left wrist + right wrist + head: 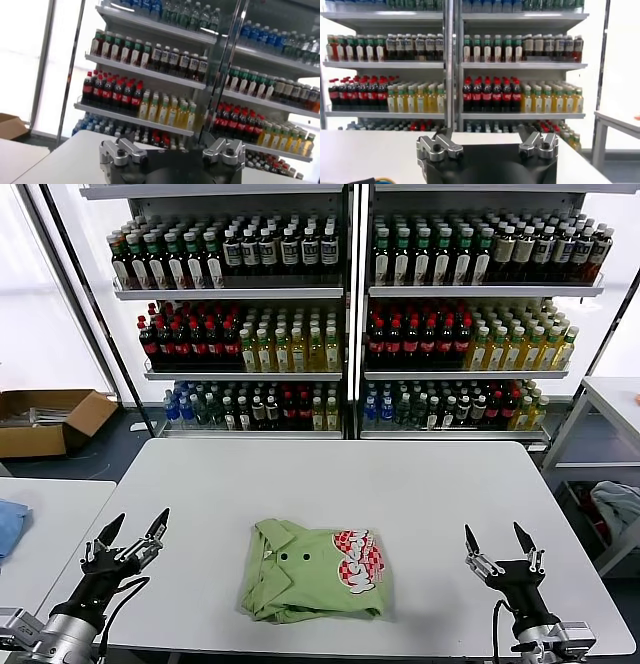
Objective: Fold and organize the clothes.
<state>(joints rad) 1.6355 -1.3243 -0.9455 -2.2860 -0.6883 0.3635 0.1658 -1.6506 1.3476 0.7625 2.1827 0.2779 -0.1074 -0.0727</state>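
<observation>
Clothes here come down to one light green shirt (312, 572), lying near the front middle of the white worktop (420, 484). It is already gathered into a rough rectangle, with two small buttons showing near its collar side and a red-and-white checkered print (359, 560) facing up toward the robot's right. No second garment of that kind can be seen on this worktop. The folded edges look loose and a little uneven, especially at the near corner on the robot's left, so the fold seems close to done but not tidy.

The left tool (131, 536) hovers over the worktop's left edge, well apart from the shirt, its fingers spread wide and empty. The right tool (499, 543) hangs near the front right, also spread and empty, and likewise clear of the cloth. Both wrist views look out at the drink shelves (345, 294) rather than the shirt.

To finish well, I would bring both tools in low from opposite sides, pinch only the top layers at the loose edges, and draw them square without dragging the whole bundle. Soft cotton will likely slump, so a slow release should help.
</observation>
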